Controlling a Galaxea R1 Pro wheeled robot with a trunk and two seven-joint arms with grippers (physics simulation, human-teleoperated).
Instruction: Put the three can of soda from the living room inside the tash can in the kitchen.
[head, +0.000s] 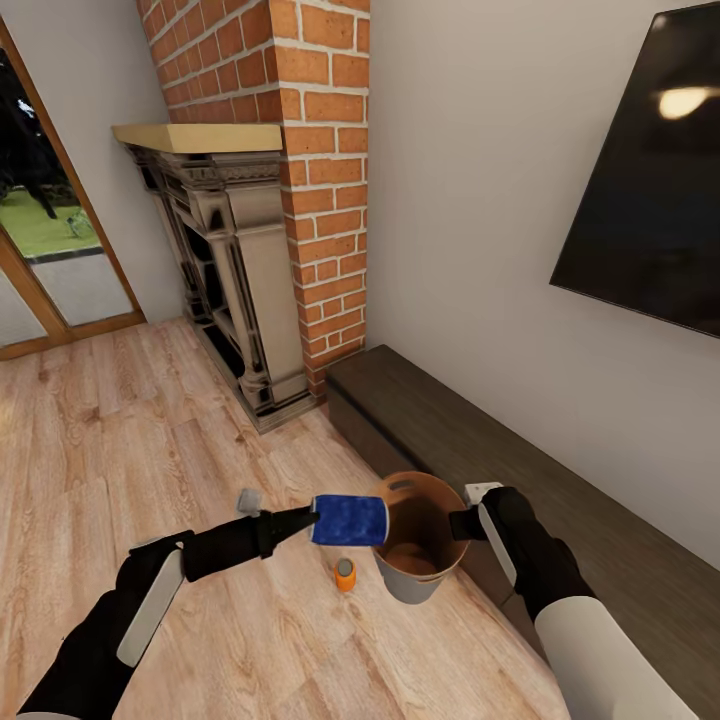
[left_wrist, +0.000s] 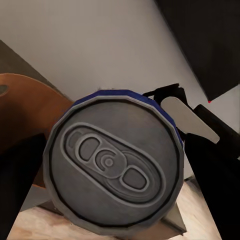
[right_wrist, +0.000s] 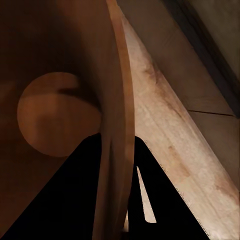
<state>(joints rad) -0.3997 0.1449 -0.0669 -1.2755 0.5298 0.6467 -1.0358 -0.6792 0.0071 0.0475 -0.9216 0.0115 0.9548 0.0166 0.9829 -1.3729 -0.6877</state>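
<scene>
Left fingers (head: 300, 520) clamped on blue can (head: 349, 520) beside bucket (head: 418, 583); right fingers (right_wrist: 116, 200) pinching bucket rim, seen close at wrist. Orange can (head: 345, 575) on floor.

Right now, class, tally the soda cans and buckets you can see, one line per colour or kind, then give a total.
Dark blue soda can, held by the left gripper: 1
Orange soda can, on the floor: 1
Bucket, rim held by the right gripper: 1
Total: 3
</scene>
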